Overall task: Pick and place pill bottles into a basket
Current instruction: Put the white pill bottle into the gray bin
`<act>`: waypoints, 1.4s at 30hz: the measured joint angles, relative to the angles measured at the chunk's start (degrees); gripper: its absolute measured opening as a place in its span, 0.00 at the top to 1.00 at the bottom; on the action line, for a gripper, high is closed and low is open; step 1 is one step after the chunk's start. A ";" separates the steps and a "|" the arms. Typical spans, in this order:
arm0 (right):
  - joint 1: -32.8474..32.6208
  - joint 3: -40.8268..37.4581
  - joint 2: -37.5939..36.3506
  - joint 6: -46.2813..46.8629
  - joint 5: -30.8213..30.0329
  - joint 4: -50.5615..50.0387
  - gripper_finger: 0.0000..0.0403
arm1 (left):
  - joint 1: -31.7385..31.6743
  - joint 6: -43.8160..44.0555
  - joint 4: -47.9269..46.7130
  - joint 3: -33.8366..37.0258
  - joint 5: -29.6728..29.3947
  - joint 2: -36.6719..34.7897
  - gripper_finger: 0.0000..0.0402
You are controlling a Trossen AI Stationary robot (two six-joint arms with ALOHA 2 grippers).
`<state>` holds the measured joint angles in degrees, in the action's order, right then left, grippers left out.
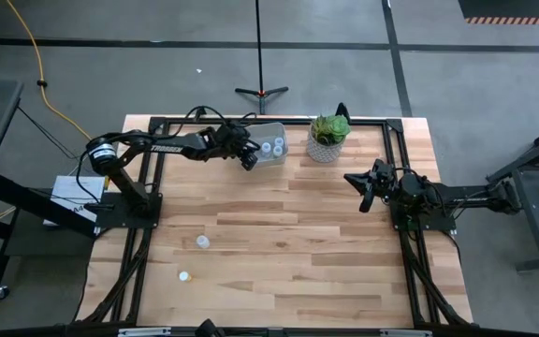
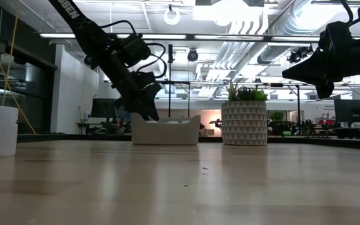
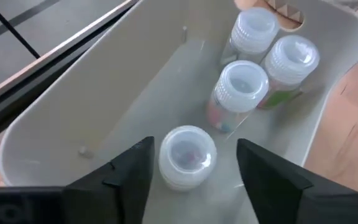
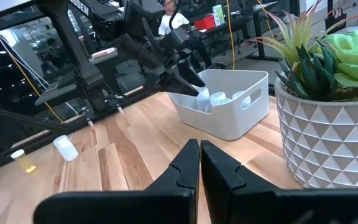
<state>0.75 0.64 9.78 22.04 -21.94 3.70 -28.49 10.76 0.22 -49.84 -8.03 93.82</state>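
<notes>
Left gripper (image 3: 188, 171) is held over the near end of the basket (image 3: 73, 112), its two dark, wedge-shaped fingers (image 3: 129, 168) spread apart on either side of a pill bottle (image 3: 187, 155); whether the fingers touch that bottle cannot be told. Four bottles are seen inside the basket: the one between the fingers, and three others (image 3: 238, 93) clustered at the far end, each a small cylinder with a ribbed white cap. Basket walls are shown as smooth, pale and matte, with rounded corners and a cut-out handle (image 3: 288, 15) at the far end. In the high view the basket (image 1: 271, 150) is placed at the table's back edge, just beside a plant (image 1: 328, 128) in a white pot (image 2: 244, 123) patterned with raised triangles. Two more bottles are left on the light wooden table (image 1: 288, 243), well apart from the basket: one (image 1: 202, 242) near the left frame and one (image 1: 184, 277) nearer the front edge. Right gripper (image 4: 200, 163) is held above the table's right side, clear of the basket, its flat dark fingers pressed together and holding nothing.
</notes>
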 joint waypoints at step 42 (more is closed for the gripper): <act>0.00 -0.03 0.07 -0.63 -0.02 -0.09 0.98 | 53.01 6.47 -59.28 -13.66 6.15 -16.31 0.34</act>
<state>0.75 0.62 9.85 21.41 -21.96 3.62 24.52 17.24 -59.06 -63.50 -1.89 77.51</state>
